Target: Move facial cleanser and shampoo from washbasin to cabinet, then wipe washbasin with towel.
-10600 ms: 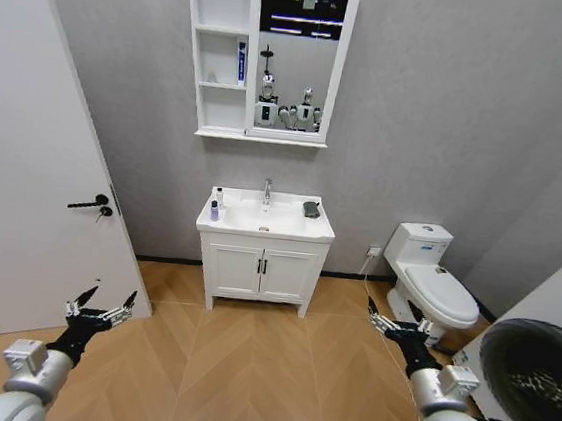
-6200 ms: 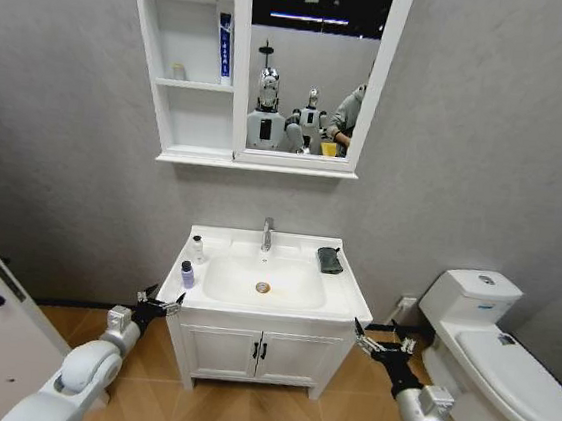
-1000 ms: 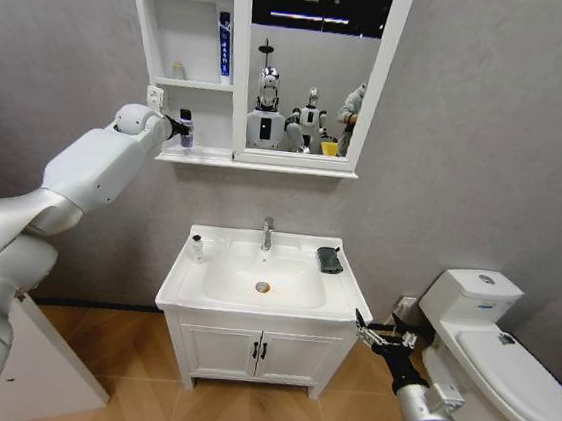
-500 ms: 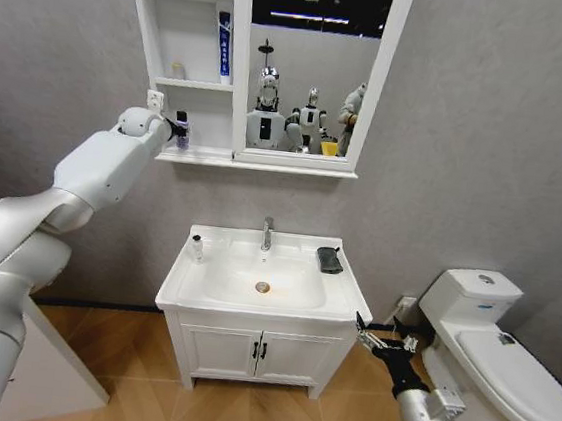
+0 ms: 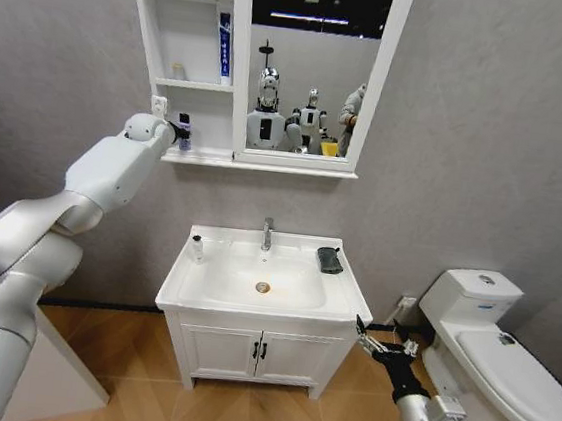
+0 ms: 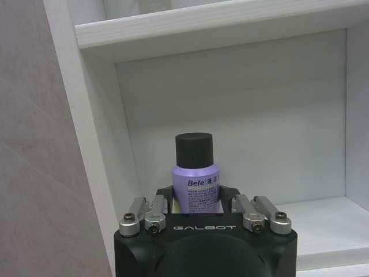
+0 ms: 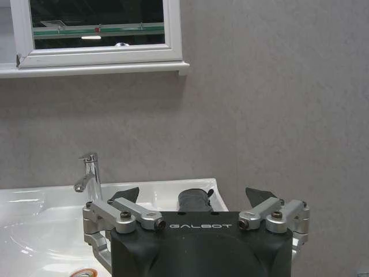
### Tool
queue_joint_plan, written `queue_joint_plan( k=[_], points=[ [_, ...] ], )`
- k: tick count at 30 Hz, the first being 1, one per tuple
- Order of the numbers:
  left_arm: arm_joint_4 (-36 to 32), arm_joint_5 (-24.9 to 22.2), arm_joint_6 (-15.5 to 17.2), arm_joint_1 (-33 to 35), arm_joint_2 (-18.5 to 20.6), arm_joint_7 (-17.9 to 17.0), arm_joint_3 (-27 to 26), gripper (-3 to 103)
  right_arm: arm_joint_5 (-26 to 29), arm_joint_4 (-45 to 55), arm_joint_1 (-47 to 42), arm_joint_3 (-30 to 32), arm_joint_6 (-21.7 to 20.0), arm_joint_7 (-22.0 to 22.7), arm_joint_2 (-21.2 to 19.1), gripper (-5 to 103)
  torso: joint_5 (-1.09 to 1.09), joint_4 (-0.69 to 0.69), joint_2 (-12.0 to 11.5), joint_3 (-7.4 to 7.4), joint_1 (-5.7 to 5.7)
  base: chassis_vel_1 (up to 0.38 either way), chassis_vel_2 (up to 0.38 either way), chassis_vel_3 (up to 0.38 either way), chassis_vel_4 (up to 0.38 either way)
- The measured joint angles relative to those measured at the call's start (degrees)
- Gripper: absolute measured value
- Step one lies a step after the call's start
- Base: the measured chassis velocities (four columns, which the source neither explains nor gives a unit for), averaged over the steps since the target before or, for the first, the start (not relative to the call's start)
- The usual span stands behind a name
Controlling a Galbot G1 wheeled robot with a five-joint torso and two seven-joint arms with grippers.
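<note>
the left arm is raised to the cabinet, its left gripper at the mouth of the lowest open shelf. in the left wrist view the left gripper's fingers stand on either side of a purple bottle with a black cap and the word "befe" on its label; the bottle is upright on the shelf floor, near the shelf's left wall. the fingers look closed up against the bottle's sides, though the gripper body hides the contact itself, so i cannot tell whether they truly clamp it. on the middle shelf a blue-and-white tube stands upright against the mirror-side wall, and a small pale jar sits further left. below, the washbasin carries a small white bottle with a dark cap at its back left corner, left of the tap. the towel lies folded on the rim at the back right, well apart from the white bottle. the right arm hangs low beside the basin's front right corner, with the right gripper spread wide open and holding nothing; the right wrist view shows its fingers parted, with the towel seen between them on the rim. a toilet stands to the right.
</note>
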Motion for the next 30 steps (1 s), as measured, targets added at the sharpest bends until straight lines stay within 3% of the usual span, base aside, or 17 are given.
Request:
queue_joint_plan(
  k=[3,5,6,13,14,17,24,27,30],
  points=[
    [-0.4,0.0,0.4,0.0,0.3,-0.1,0.0,41,0.0,0.0,0.0,0.0,0.0,0.0,-0.2,100,0.00,-0.01,0.0,0.00,0.00,0.000,0.000,0.000,0.000],
    [-0.7,-0.1,1.2,0.2,0.7,-0.2,0.1,46,0.0,0.0,0.1,0.0,0.0,0.0,-0.5,100,-0.01,0.00,0.0,0.02,0.00,0.000,0.000,0.000,0.000],
    [-1.0,-0.1,1.4,0.4,0.9,-0.3,0.1,51,0.1,0.0,0.1,0.0,0.0,0.0,-0.6,100,-0.08,0.01,0.0,0.03,0.02,0.000,0.000,0.000,0.000],
    [-2.2,-0.1,1.8,0.6,1.6,-0.8,0.1,79,0.1,0.2,0.0,0.0,0.0,0.0,-0.7,100,-0.01,0.01,0.0,0.02,0.01,0.000,0.000,0.000,0.000],
    [-2.2,-0.1,1.8,0.6,1.6,-0.8,0.1,79,0.1,0.2,0.0,0.0,0.0,0.0,-0.7,100,-0.01,0.01,0.0,0.02,0.01,0.000,0.000,0.000,0.000],
    [-3.4,-0.3,2.2,0.7,2.2,-1.0,0.1,94,0.1,0.5,0.0,0.0,0.0,0.0,-0.8,100,-0.01,0.00,0.0,0.02,0.01,0.000,0.000,0.000,0.000],
    [-9.2,-2.2,4.0,2.2,4.9,-3.3,-0.3,100,0.3,0.7,0.1,0.0,-0.2,0.1,-1.3,100,-0.01,0.00,0.0,0.01,0.01,0.000,0.000,0.000,0.000],
    [-14.8,-4.2,5.5,4.0,7.9,-5.3,-1.0,100,0.5,0.8,0.2,0.1,-0.3,0.2,-1.7,100,0.00,-0.01,0.0,0.01,0.01,0.000,0.000,0.000,0.000],
    [-24.7,-7.9,7.6,7.6,14.3,-8.6,-3.2,100,0.6,0.9,0.3,0.1,-0.5,0.3,-2.0,100,-0.01,-0.01,0.0,0.01,0.01,0.000,0.000,0.000,0.000]
  ],
)
